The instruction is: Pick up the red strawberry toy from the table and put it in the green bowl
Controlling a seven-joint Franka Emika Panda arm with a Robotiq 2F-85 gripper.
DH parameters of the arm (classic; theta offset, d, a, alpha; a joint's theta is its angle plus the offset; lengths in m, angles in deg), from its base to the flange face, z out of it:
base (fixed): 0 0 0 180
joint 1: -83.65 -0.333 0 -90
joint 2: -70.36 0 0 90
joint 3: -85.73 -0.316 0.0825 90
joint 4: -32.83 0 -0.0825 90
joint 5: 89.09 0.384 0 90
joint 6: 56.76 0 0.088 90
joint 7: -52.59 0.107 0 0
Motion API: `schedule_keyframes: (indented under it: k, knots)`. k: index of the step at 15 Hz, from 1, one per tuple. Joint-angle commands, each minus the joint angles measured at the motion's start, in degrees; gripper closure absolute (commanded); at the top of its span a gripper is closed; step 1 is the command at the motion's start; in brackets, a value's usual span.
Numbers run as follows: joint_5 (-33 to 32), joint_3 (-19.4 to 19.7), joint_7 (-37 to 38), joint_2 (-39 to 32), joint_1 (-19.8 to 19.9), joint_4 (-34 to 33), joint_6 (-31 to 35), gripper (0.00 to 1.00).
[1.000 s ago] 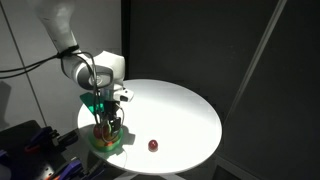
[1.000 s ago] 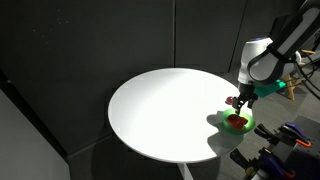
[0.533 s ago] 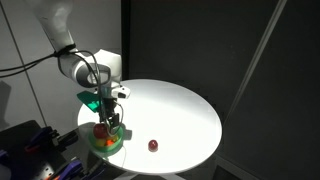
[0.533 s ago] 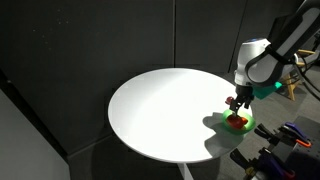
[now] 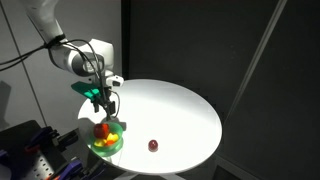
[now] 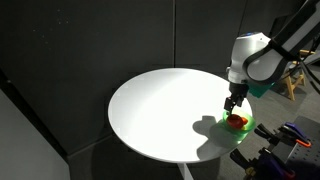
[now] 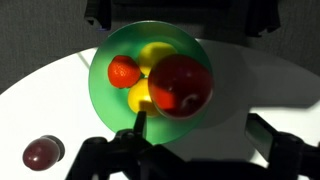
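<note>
A round white table [image 5: 185, 112] stands brightly lit in a dark room with black walls. The green bowl [image 5: 117, 144] sits at the table's rim, under the arm. The gripper [image 5: 106, 103] hangs above the bowl, clear of it.

In both exterior views the bowl's contents are only a patch of red and yellow, and I cannot pick out which piece is which. The wrist view looks straight down and sorts them out. The red strawberry toy [image 7: 123, 71] lies inside the green bowl [image 7: 106, 98] toward 9 o'clock. A yellow piece [image 7: 152, 58] is at the middle, and the larger orange-red fruit [image 7: 181, 83] fills the 3 o'clock side, touching the yellow one.

The same view shows the gripper [image 7: 190, 152] with its jaws spread wide and nothing between them. A dark maroon ball [image 7: 42, 153] rests on the table at 8 o'clock from the bowl, well apart; one exterior view shows it too [image 5: 153, 146], while in the exterior view [image 6: 160, 110] it does not appear.
</note>
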Motion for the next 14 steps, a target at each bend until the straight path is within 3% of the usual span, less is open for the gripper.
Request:
schedule_keyframes:
  k: [1,14]
  knots:
    - [1.38,-1.42,-0.93,6.09,-1.1,1.49,-5.26,0.0]
    - [3.11,-4.1,-0.54,18.54,-3.85,-0.3,-22.07,0.0]
